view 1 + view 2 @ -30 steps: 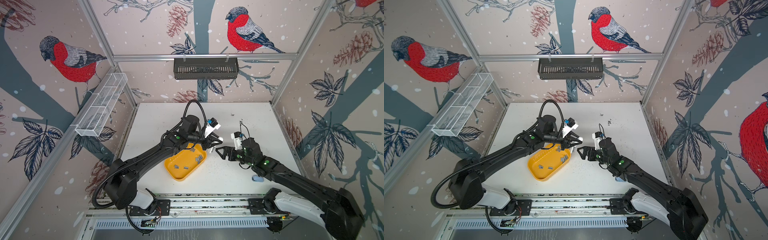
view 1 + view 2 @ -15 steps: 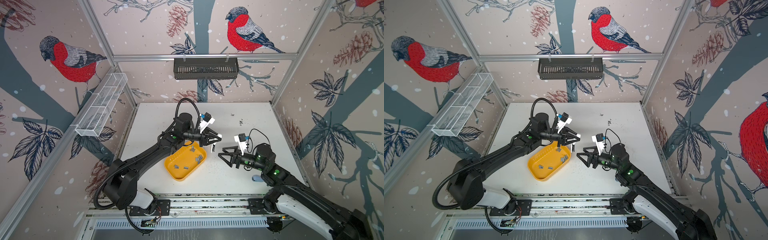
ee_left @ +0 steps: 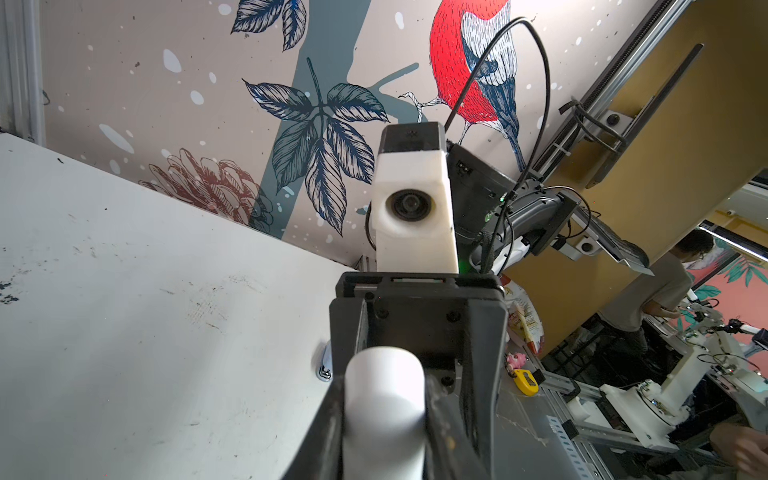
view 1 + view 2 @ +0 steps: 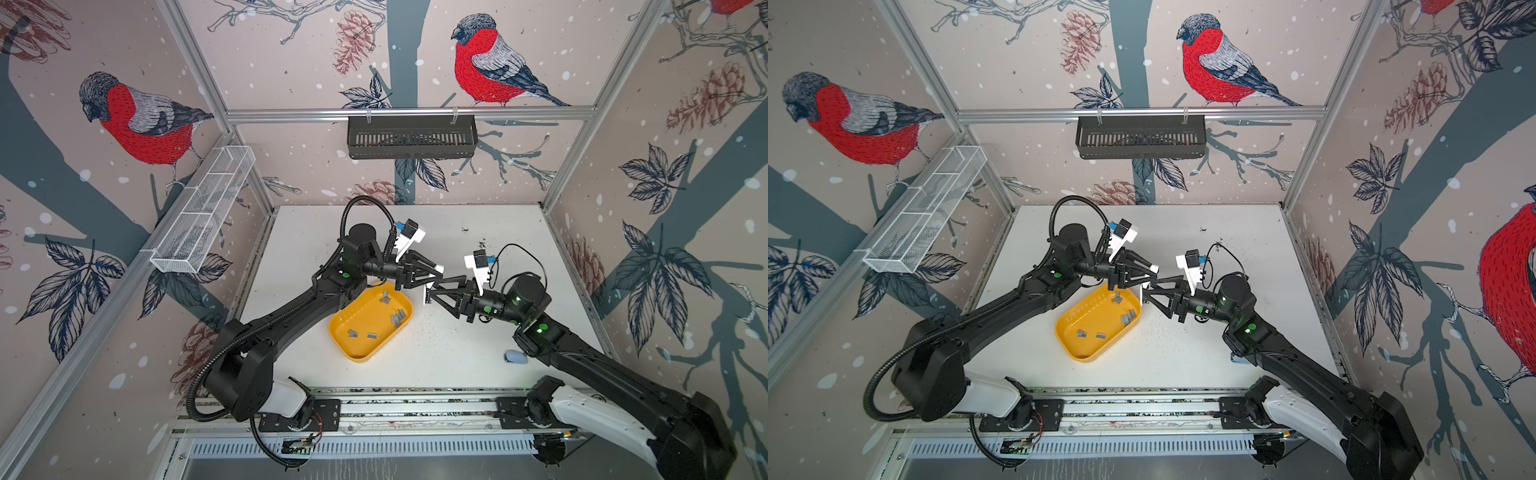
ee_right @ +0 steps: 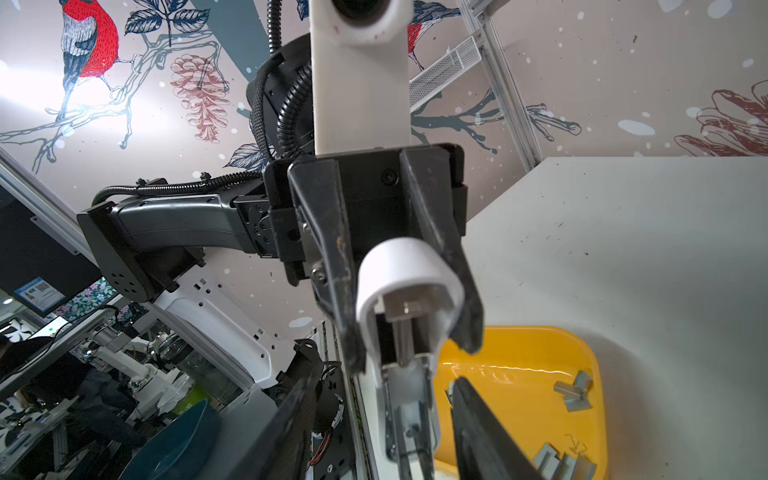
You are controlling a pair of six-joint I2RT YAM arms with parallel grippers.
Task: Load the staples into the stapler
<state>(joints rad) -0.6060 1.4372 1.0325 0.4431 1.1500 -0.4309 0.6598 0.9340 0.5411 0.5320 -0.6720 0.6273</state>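
A white stapler hangs in the air above the far end of the yellow tray, with my left gripper shut on its rounded top. Its metal lower part is swung open. My right gripper faces the left one, and its fingers stand either side of that metal part with gaps showing, so it is open. In the left wrist view the stapler fills the gap of the left gripper. Several grey staples lie loose in the tray.
A small light-blue object lies on the white table beside the right arm. A black basket hangs on the back wall and a white wire rack on the left wall. Dark specks dot the table.
The left gripper lifted the stapler a little higher and turned it toward the right arm. The right gripper drew back, levelled out, came in around the stapler's lower part and narrowed its jaws.
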